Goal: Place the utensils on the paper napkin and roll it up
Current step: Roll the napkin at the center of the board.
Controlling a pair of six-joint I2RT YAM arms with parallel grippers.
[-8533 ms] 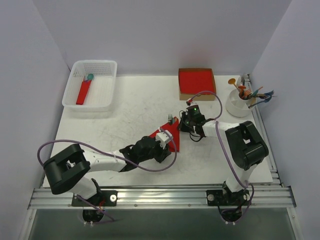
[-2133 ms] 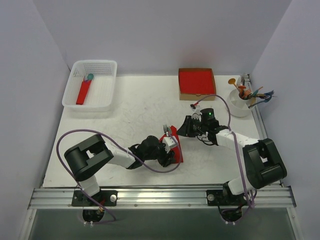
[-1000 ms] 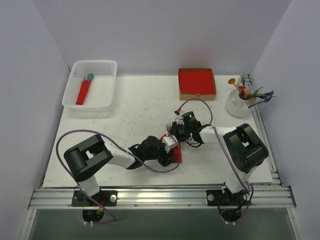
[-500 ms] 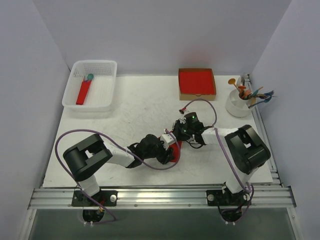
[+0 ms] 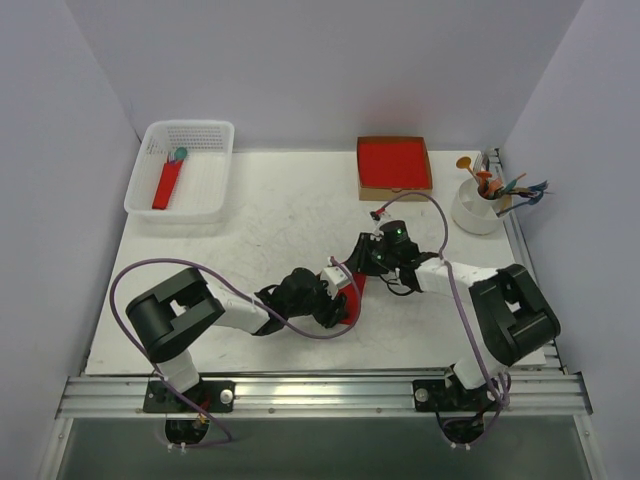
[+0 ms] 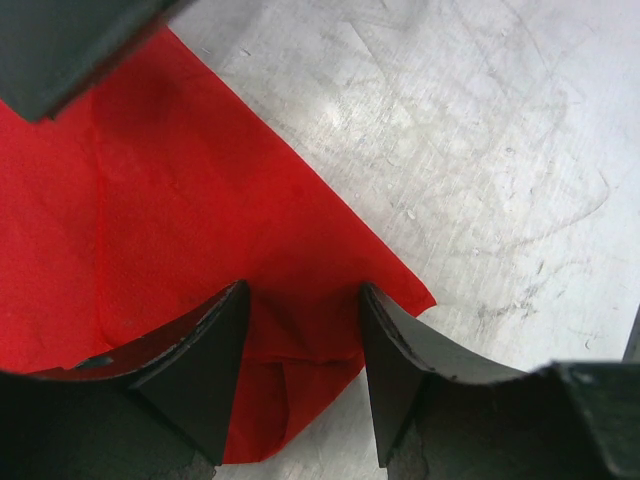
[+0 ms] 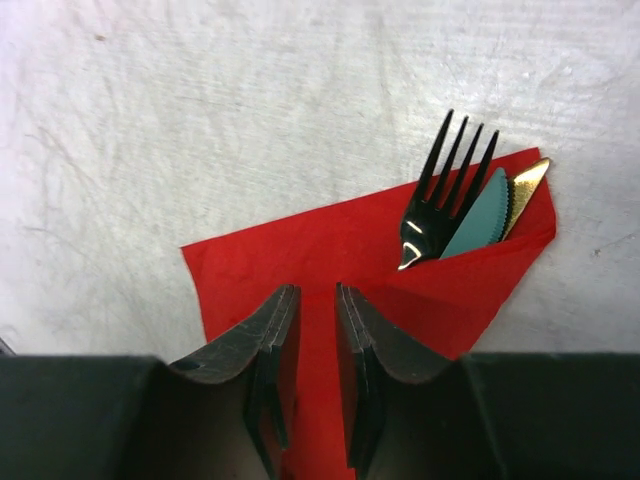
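Hovering over the thin red paper napkin (image 7: 300, 245) at the middle of the white desk (image 5: 250, 225), the right hand (image 7: 315, 298) has its jaws a slit apart, gripping nothing. Meanwhile the left hand (image 6: 303, 305) stands partly open astride the napkin's corner, and a black fork (image 7: 445, 190) and teal knife (image 7: 480, 222) poke from the fold.

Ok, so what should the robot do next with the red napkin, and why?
Probably the right gripper should pinch the folded edge and roll onward: the paper napkin is folded only once over the handles, and the tines of the fork poke out.
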